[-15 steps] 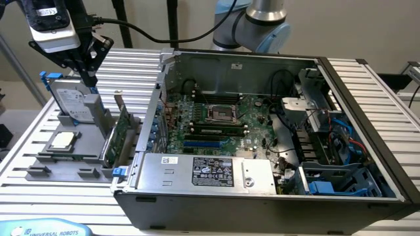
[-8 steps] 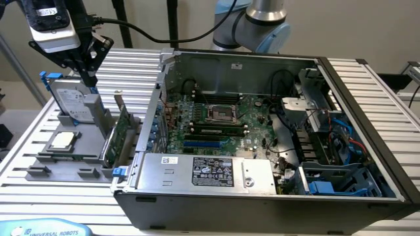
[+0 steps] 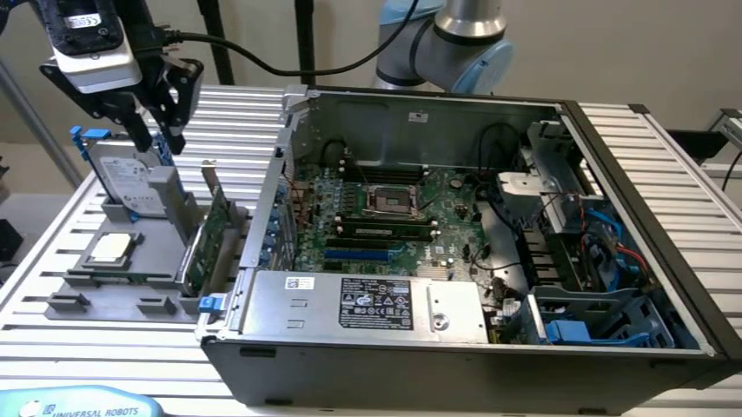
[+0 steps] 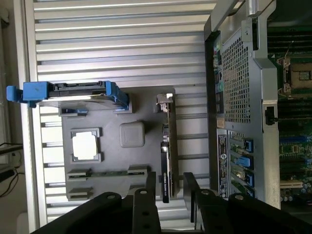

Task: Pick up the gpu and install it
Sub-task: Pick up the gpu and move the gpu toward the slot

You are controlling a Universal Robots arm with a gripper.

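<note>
The gpu point(image 3: 215, 236) is a thin green card standing on edge in a grey holder point(image 3: 82, 300) at the exterior view's left, beside the open computer case. In the wrist view the gpu point(image 4: 168, 146) appears edge-on, with its metal bracket point(image 4: 165, 99) at one end. My gripper point(image 3: 160, 130) hangs well above the holder, over the card and apart from the hard drive. Its black fingers point(image 4: 150, 187) stand open, and the card's edge lines up with the gap of my gripper point(image 4: 169, 189). Nothing is held.
A silver hard drive point(image 3: 125, 181) with blue rails stands upright in the holder, with a CPU chip point(image 3: 110, 248) in front of it. The open case point(image 3: 649, 217) shows the green motherboard point(image 3: 388, 213) and a power supply point(image 3: 360, 304). Everything rests on a ribbed metal table point(image 3: 249, 113).
</note>
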